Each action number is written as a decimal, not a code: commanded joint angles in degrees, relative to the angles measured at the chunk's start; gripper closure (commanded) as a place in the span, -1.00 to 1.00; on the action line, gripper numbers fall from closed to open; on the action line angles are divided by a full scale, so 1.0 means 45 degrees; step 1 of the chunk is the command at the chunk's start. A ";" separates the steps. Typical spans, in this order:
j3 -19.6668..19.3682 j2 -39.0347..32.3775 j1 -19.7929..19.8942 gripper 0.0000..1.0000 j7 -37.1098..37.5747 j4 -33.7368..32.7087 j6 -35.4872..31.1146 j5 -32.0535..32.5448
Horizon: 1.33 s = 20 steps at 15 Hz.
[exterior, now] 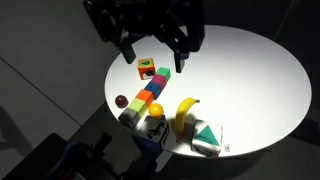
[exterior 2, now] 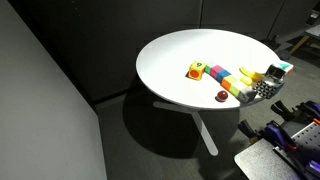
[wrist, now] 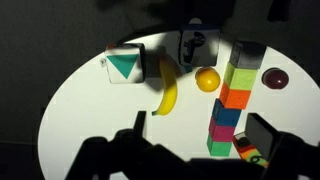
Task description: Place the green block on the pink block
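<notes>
One box-like thing on the round white table (exterior: 250, 80) is a white box (wrist: 125, 65) with a green triangle printed on 1 face. It is shut, so what it holds cannot be told. A small dark mark sits at its corner in an exterior view (exterior: 207, 137), too small to read. Beside it in the wrist view stands a black-and-white object (wrist: 195, 46) whose markings are also too blurred to read.

The banana (wrist: 168, 90) lies just beside the box, with an orange fruit (wrist: 207, 80) near its upper end. A dark red ball (wrist: 274, 77) rests apart, on the far side of the cubes.

The cubes sit in 1 straight line, each touching the next. The green block (wrist: 219, 148) is the end cube of that line, resting on the table, and the pink block (wrist: 222, 131) is right next to it, touching it. After the pink block come a blue cube, an orange-red cube, a yellow-green cube and a grey cube. An orange cube (exterior: 147, 68) with a green patch stands just beside the green block (exterior: 163, 73).

The gripper (wrist: 200, 140) hangs above that end of the line with its 2 fingers spread wide and nothing between them.
</notes>
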<state>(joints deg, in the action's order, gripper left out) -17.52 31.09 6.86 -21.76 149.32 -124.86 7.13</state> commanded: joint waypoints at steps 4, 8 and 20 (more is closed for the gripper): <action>0.0173 -0.0025 0.0175 -1.00 -0.0085 -0.0015 0.0019 -0.0117; 0.0288 -0.0141 0.0218 -1.00 0.0117 -0.0097 -0.0010 -0.0016; 0.1541 -0.1301 -0.0075 -1.00 0.1078 -0.1019 -0.0612 0.0074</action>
<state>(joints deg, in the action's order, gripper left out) -11.81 28.16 6.81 -18.78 147.32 -126.59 7.13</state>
